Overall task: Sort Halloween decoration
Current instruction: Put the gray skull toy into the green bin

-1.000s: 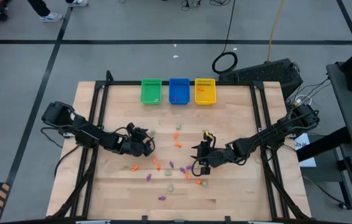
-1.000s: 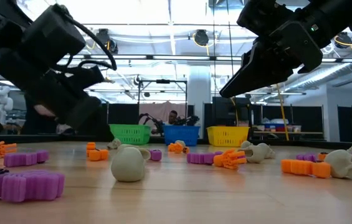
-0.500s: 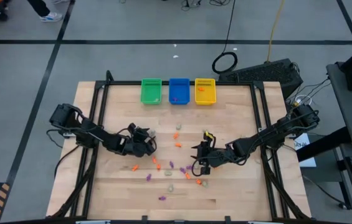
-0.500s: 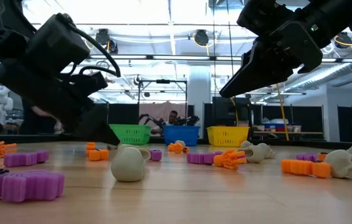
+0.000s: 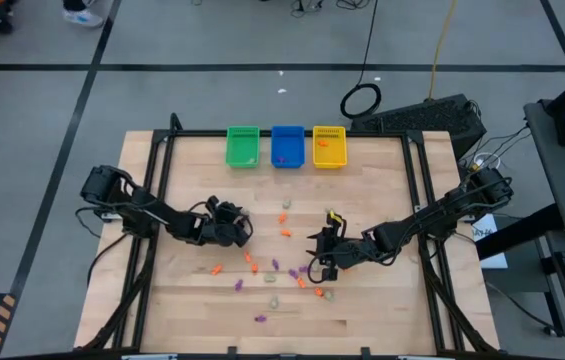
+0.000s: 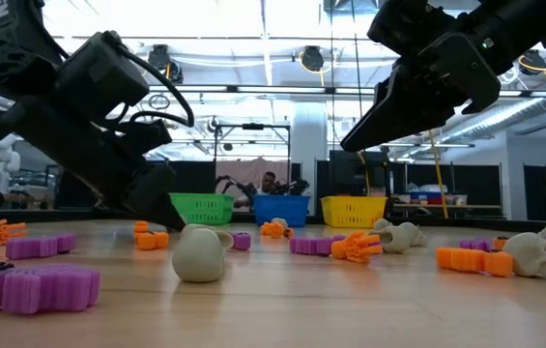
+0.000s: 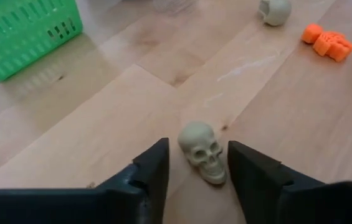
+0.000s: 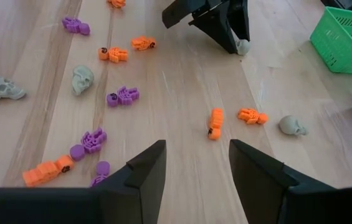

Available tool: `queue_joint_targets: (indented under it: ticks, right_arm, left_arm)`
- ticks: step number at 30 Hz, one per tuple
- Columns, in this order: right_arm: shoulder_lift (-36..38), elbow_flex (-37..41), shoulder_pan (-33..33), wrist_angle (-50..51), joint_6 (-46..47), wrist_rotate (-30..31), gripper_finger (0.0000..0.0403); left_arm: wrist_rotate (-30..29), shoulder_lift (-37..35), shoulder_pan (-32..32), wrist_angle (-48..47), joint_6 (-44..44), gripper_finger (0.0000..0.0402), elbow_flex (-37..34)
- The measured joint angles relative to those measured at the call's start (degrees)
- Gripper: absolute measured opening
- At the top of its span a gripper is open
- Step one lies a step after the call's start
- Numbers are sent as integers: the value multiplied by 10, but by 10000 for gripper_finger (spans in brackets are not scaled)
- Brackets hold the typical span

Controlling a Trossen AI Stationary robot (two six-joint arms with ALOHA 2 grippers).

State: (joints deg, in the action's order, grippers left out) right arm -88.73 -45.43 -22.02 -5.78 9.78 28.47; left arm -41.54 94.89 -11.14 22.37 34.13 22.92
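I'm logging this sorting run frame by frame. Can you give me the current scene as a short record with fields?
left tool: low over the table, fingers either side of a pale skull, not clamped
right tool: open, empty, above scattered trinkets
bins: green bin, blue bin, yellow bin in a row at the table's far edge
loose items: orange, purple and pale trinkets mid-table
stage: skull pick not yet completed

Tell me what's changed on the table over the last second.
The left gripper has come down to the table, and its fingers now straddle a small pale skull trinket, not yet clamped on it. The right gripper and the scattered trinkets stayed put.
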Motion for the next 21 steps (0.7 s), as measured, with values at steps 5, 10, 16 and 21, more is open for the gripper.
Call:
queue_joint_targets:
  ticks: [5, 10, 16, 21]
  right_arm:
    - [0, 0, 0, 0, 0, 0, 164]
    - [0, 0, 0, 0, 0, 0, 164]
    - [0, 0, 0, 0, 0, 0, 164]
    - [0, 0, 0, 0, 0, 0, 164]
  left_arm:
    - [0, 0, -1, 0, 0, 115, 0]
    - [0, 0, -1, 0, -2, 86, 0]
    - [0, 0, -1, 2, -5, 66, 0]
    - [-1, 0, -1, 2, -5, 64, 0]
